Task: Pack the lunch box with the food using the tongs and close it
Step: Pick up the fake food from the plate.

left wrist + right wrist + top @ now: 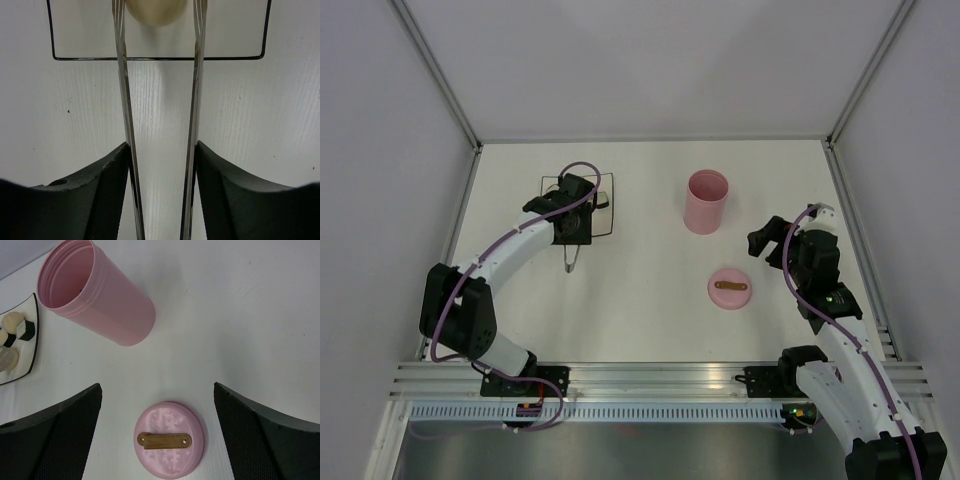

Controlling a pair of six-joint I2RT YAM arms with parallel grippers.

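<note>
Top: left gripper (576, 212) sits over the plate (608, 215), clamped on the tongs (570, 262). Their closed end sticks back toward the arm bases, tips forward over the plate. Box (706, 200) stands open, well off to the tool's right. Lid (731, 289) lies flat by the right gripper (767, 245), the nearer arm to both. Left wrist: blades run straight ahead between the fingers (112, 190). A ball (155, 10) lies dead ahead between the tips, on axis; can't tell if they touch it. Right wrist: jaws wide, empty, lid just ahead between them. No readable writing anywhere.
</note>
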